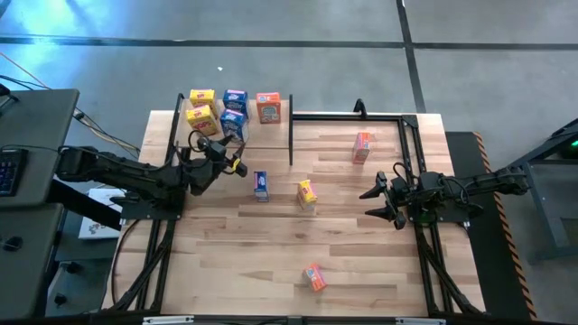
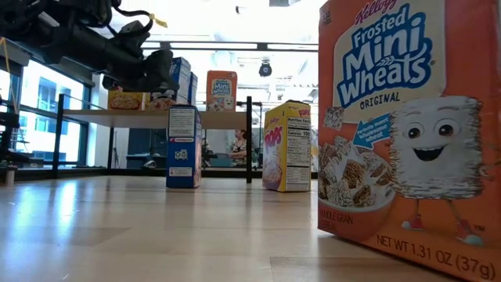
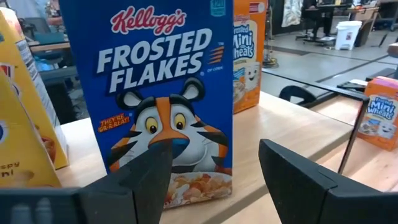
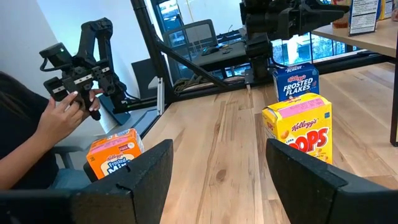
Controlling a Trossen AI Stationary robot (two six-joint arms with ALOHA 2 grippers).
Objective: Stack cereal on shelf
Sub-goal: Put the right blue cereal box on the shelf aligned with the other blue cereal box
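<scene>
The shelf [image 1: 271,134] stands at the table's far left and carries two yellow cereal boxes [image 1: 202,106], two blue ones [image 1: 234,110] and an orange one [image 1: 268,107], all upright. My left gripper [image 3: 216,149] is open just in front of the nearer blue box [image 3: 155,93], which stands on its base on the shelf; nothing is between the fingers. On the table stand a blue box [image 1: 261,185], a yellow box [image 1: 307,192] and two orange boxes [image 1: 361,146] [image 1: 313,277]. My right gripper [image 1: 379,199] waits open at the table's right side.
The shelf's black posts [image 1: 290,140] and a black frame [image 1: 406,135] rise along the far and right sides. The low view has an orange box [image 2: 391,133] close up. In the right wrist view a person's hand [image 4: 62,118] holds a control device beyond the table's near edge.
</scene>
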